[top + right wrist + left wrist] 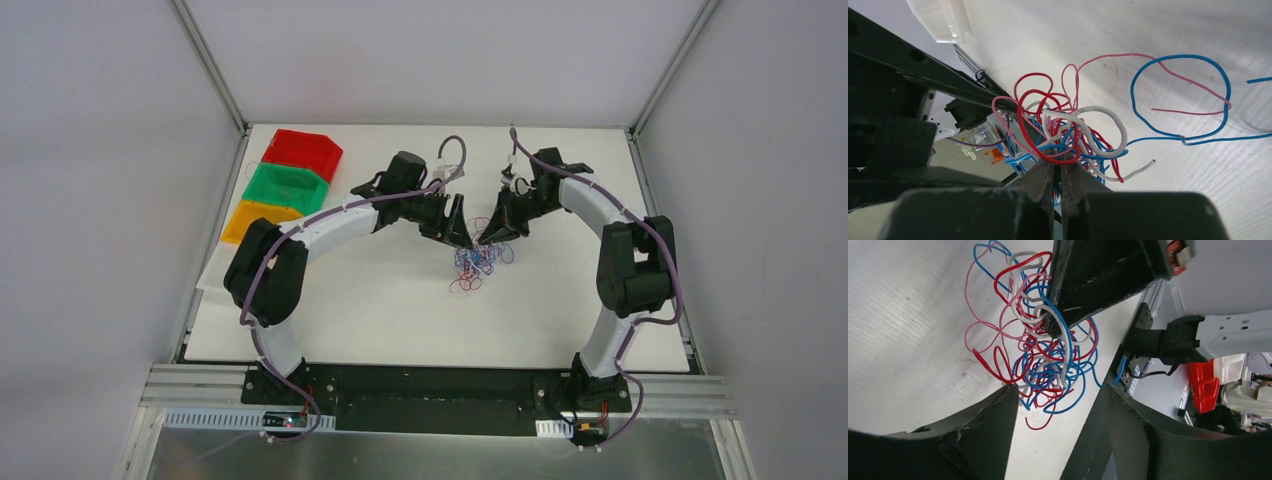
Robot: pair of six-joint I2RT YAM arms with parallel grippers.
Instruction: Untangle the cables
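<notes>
The cables (pixel 478 262) are a small tangle of thin red, blue, pink and white wires on the white table, a little right of centre. My left gripper (pixel 464 238) is open just behind the tangle. In the left wrist view its fingers (pixel 993 415) stand wide apart with the tangle (pixel 1043 360) just beyond the tips. My right gripper (pixel 491 235) is shut on strands at the tangle's top. In the right wrist view its jaws (pixel 1058 164) pinch red, blue and white wires (pixel 1068 132). The right gripper's fingers also show in the left wrist view (pixel 1083 285), tips in the wires.
Red (pixel 303 152), green (pixel 287 186) and orange (pixel 258 219) bins stand in a row at the back left of the table (pixel 380 310). A loose blue loop (pixel 1138 75) with a pink strand lies on the table beside the tangle.
</notes>
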